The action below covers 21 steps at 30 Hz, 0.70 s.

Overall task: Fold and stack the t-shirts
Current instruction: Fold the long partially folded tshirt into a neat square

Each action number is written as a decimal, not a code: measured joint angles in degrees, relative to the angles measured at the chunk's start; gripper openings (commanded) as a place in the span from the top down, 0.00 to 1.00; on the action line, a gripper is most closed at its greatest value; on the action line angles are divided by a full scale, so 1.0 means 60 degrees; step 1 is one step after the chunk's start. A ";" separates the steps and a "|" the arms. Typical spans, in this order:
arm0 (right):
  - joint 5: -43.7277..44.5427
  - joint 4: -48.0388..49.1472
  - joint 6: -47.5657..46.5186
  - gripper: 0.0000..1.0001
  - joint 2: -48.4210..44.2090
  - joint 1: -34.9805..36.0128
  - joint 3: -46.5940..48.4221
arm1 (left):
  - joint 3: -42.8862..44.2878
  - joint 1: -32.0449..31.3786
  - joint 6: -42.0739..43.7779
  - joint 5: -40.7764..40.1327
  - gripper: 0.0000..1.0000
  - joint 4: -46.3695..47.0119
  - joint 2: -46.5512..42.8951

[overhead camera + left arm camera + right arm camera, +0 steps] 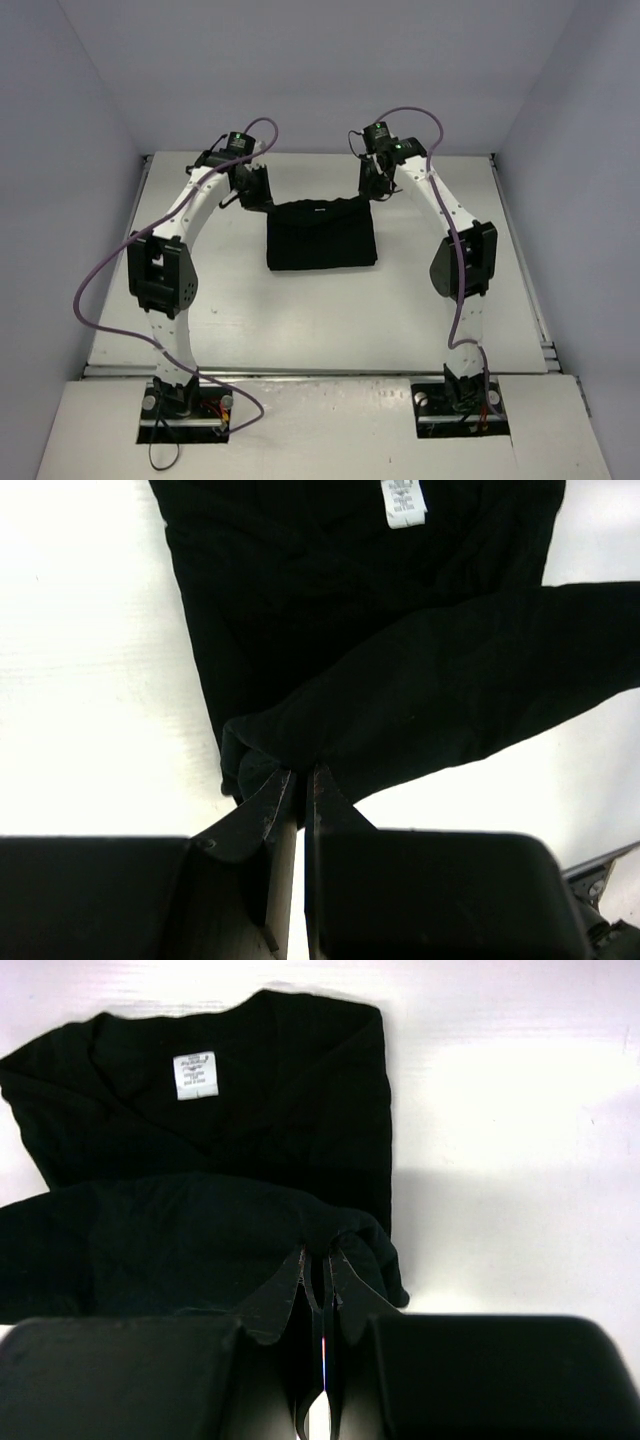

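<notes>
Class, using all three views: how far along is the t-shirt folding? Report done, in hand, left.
Done: the t-shirt lies as a compact rectangle. In hand: left hand and right hand each pinch a corner of a fabric layer. Left: lay that fold flat, release.

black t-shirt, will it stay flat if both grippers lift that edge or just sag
Probably floppy: the t-shirt bunches into wrinkles where the left gripper and right gripper pinch it. The span between them would likely sag. It looks light, being thin cloth.
</notes>
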 measured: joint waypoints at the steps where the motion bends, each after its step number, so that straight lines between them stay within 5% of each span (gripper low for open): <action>1: -0.0002 0.0009 -0.0006 1.00 0.0121 -0.0015 0.0084 | 0.0108 0.0013 -0.0002 -0.0009 1.00 0.0026 0.0125; 21: -0.0115 0.0228 -0.0095 1.00 0.2674 -0.0567 0.1701 | 0.1393 0.0402 -0.0191 0.0065 1.00 0.0753 0.2230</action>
